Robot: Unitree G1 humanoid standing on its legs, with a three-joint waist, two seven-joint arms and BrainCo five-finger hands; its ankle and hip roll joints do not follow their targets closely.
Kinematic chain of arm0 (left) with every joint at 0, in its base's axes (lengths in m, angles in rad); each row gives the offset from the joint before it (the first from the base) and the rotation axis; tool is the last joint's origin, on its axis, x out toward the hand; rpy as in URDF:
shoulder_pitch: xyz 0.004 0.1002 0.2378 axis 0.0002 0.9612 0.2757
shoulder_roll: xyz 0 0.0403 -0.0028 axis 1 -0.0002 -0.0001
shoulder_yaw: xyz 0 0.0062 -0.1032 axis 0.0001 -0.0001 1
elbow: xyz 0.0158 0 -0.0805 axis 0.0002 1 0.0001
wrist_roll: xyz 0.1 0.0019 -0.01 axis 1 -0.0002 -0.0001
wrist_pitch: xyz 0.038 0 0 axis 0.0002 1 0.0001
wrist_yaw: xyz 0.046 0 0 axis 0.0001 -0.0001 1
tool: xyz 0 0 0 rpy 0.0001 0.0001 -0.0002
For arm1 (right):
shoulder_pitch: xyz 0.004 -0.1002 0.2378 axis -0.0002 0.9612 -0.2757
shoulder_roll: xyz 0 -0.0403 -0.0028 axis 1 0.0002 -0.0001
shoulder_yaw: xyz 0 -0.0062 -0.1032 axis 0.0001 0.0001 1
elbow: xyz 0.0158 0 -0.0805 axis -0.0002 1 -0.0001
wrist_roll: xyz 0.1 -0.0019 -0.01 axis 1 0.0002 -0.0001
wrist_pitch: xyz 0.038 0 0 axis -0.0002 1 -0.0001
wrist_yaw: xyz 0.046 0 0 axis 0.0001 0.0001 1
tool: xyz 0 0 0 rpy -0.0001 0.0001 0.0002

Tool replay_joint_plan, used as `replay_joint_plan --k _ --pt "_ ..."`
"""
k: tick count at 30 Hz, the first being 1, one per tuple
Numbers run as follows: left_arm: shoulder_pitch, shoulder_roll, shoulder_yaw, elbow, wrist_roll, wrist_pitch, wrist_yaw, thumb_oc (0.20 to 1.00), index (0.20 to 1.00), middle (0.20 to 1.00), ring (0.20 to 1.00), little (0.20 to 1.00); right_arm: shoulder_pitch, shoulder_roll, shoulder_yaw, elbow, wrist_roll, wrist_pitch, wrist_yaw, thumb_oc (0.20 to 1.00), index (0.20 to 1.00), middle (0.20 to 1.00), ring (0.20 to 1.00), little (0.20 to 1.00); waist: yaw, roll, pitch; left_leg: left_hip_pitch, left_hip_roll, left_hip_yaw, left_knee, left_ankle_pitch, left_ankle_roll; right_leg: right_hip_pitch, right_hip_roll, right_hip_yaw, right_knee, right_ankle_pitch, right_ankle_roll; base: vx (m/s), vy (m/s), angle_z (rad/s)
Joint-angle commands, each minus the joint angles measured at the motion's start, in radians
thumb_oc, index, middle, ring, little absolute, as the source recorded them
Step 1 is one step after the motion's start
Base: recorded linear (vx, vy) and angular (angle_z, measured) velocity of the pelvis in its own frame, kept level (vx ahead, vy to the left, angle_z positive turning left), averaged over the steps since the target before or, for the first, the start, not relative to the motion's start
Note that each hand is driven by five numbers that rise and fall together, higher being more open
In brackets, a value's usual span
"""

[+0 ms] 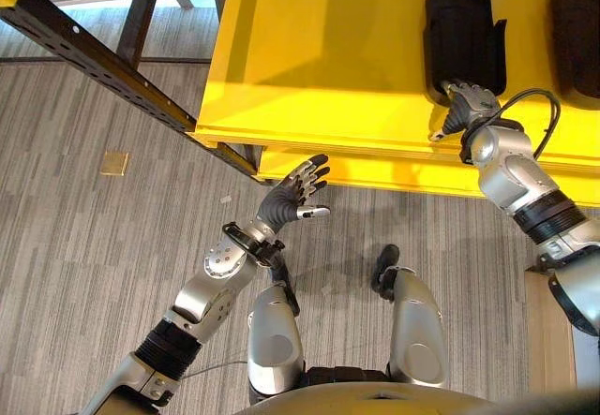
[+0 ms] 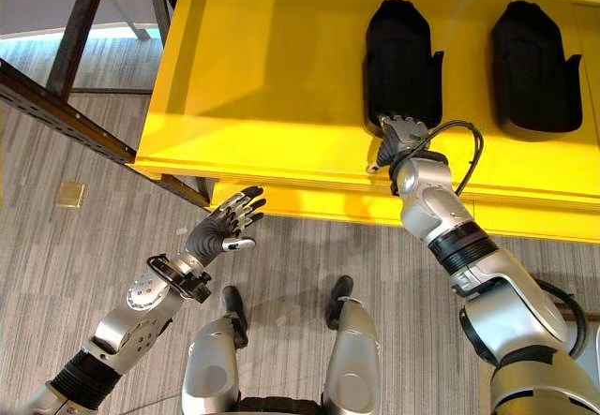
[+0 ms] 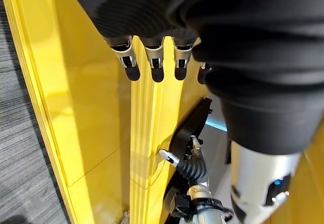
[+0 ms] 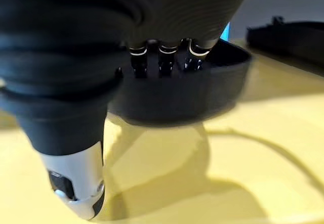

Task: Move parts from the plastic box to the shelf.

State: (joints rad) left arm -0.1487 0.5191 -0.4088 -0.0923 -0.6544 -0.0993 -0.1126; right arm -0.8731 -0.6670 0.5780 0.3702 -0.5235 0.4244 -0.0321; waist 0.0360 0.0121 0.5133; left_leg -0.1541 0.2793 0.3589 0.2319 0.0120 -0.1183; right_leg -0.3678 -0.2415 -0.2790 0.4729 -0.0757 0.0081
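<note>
Left hand (image 1: 292, 193) idle, raised palm inward just below the yellow shelf (image 2: 262, 78) edge, fingers straight and spread, holding nothing.

Right arm stretched forward onto the shelf. Right hand (image 2: 401, 136) at the near end of a black part (image 2: 403, 54); its fingertips (image 4: 163, 62) reach over the part's rim. They are open, not gripping it. A second black part (image 2: 534, 59) lies beside the first on the shelf, apart from it.

Judgement: step in hand is setting the part down. To do it well: part flat on the shelf, clear of its neighbour, fingers loosened fully before drawing the hand straight back so nothing drags.
</note>
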Motion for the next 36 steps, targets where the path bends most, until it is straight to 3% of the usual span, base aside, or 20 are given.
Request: replay_joint_plan --k 1,9,14,20,21,24,26,33,36 --pt "0.017 -0.005 -0.006 -0.086 0.008 -0.067 0.008 1.000 1.000 1.000 1.000 1.000 -0.058 -0.006 -0.048 -0.044 -0.066 -0.055 -0.138 1.000 1.000 1.000 1.000 1.000 0.003 0.013 0.006 -0.026 -0.023 -0.021 0.096 -0.090 0.055 0.071 0.062 0.034 0.025 -0.115 0.032 0.01 0.024 -0.04" --pt "0.016 -0.005 -0.034 -0.078 -0.005 -0.096 0.019 1.000 1.000 1.000 1.000 1.000 -0.105 -0.049 -0.075 -0.033 -0.216 -0.163 -0.323 1.000 1.000 1.000 1.000 1.000 0.008 0.030 -0.002 -0.025 -0.035 -0.031 0.098 -0.092 0.056 0.075 0.056 0.031 0.026 -0.121 0.033 0.01 0.013 -0.01" --pt "0.017 -0.003 -0.043 -0.065 -0.015 -0.116 0.013 1.000 1.000 1.000 1.000 1.000 -0.130 -0.085 -0.064 -0.017 -0.212 -0.195 -0.391 1.000 1.000 1.000 1.000 1.000 0.011 0.035 -0.005 -0.025 -0.038 -0.032 0.098 -0.094 0.056 0.077 0.053 0.029 0.024 -0.121 0.034 0.00 0.000 0.00" --pt "0.042 -0.001 -0.037 -0.071 -0.013 -0.140 0.006 1.000 1.000 1.000 1.000 1.000 -0.079 -0.126 -0.110 -0.140 -0.196 -0.297 -0.488 1.000 1.000 1.000 1.000 1.000 -0.005 0.034 -0.011 -0.009 -0.045 -0.025 0.073 -0.091 0.053 0.086 0.057 0.034 -0.003 -0.114 0.039 -0.01 0.034 -0.03" --pt "0.053 -0.003 -0.034 -0.076 -0.015 -0.151 0.018 1.000 1.000 1.000 1.000 1.000 -0.037 -0.132 -0.130 -0.189 -0.153 -0.302 -0.495 1.000 1.000 1.000 1.000 1.000 -0.015 0.033 -0.016 0.000 -0.045 -0.020 0.064 -0.091 0.052 0.093 0.057 0.036 -0.013 -0.113 0.039 -0.03 0.087 -0.06" --pt "0.091 -0.021 0.006 -0.086 -0.005 -0.195 0.056 1.000 1.000 1.000 1.000 1.000 0.239 -0.121 -0.275 -0.470 -0.002 -0.435 -0.506 1.000 1.000 1.000 1.000 1.000 -0.070 0.025 -0.034 0.039 -0.037 0.023 0.010 -0.063 0.056 0.120 0.065 0.037 -0.077 -0.078 0.035 -0.11 0.159 -0.08" --pt "0.110 -0.029 0.041 -0.097 -0.003 -0.202 0.076 1.000 1.000 1.000 1.000 1.000 0.402 -0.116 -0.346 -0.595 0.055 -0.469 -0.505 1.000 1.000 1.000 1.000 1.000 -0.102 0.019 -0.048 0.061 -0.035 0.039 -0.016 -0.059 0.054 0.137 0.067 0.046 -0.113 -0.066 0.040 -0.02 0.115 -0.10" --pt "0.201 -0.037 0.114 -0.109 0.005 -0.246 0.125 1.000 1.000 1.000 1.000 1.000 0.761 -0.108 -0.488 -0.700 0.202 -0.541 -0.539 1.000 1.000 1.000 1.000 1.000 -0.163 -0.005 -0.105 0.146 -0.041 0.072 -0.095 -0.060 0.045 0.222 0.069 0.064 -0.231 -0.036 0.074 0.00 0.086 -0.19" --pt "0.277 -0.022 0.166 -0.124 -0.027 -0.272 0.098 1.000 1.000 1.000 1.000 1.000 0.911 -0.104 -0.546 -0.692 0.306 -0.564 -0.496 1.000 1.000 1.000 1.000 1.000 -0.174 -0.021 -0.147 0.179 -0.047 0.084 -0.134 -0.052 0.047 0.263 0.066 0.067 -0.290 -0.007 0.090 -0.05 0.087 -0.14"
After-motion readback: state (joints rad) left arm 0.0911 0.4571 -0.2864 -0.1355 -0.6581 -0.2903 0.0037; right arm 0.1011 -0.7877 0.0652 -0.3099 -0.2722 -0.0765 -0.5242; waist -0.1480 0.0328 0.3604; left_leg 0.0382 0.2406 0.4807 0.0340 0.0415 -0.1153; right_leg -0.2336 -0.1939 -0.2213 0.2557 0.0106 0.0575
